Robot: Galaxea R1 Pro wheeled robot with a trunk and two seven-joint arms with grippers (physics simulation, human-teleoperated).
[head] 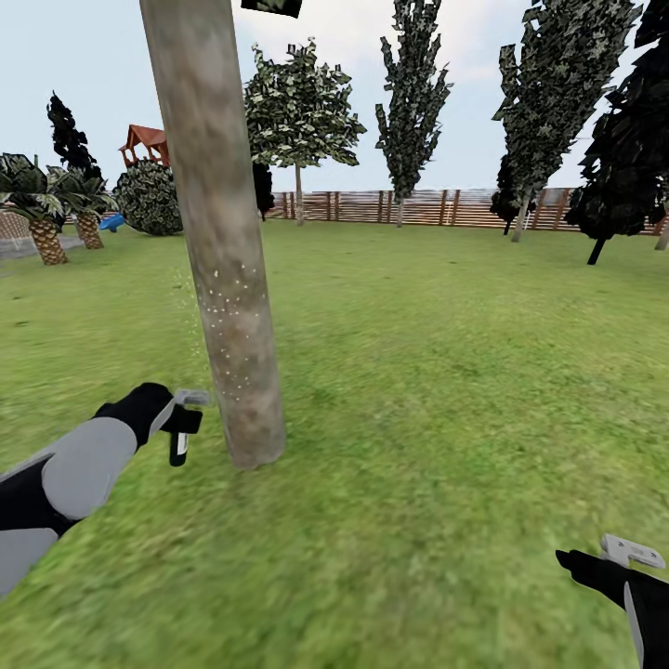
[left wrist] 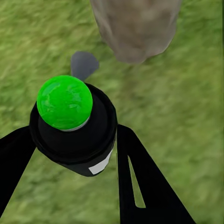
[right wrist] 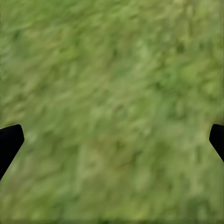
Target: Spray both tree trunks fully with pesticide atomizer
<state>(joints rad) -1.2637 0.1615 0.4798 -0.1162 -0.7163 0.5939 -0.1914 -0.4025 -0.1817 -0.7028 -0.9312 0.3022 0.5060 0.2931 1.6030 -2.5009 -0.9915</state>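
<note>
**Grass under my right hand**

I look down at blurry green grass (right wrist: 112,107). My two black fingertips (right wrist: 9,142) peek in at the sides, far apart. Nothing is between them but grass.

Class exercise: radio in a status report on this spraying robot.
Left tool shut on atomizer beside trunk. Right tool open over grass. White specks partway up bark. Nothing in the way.
</note>
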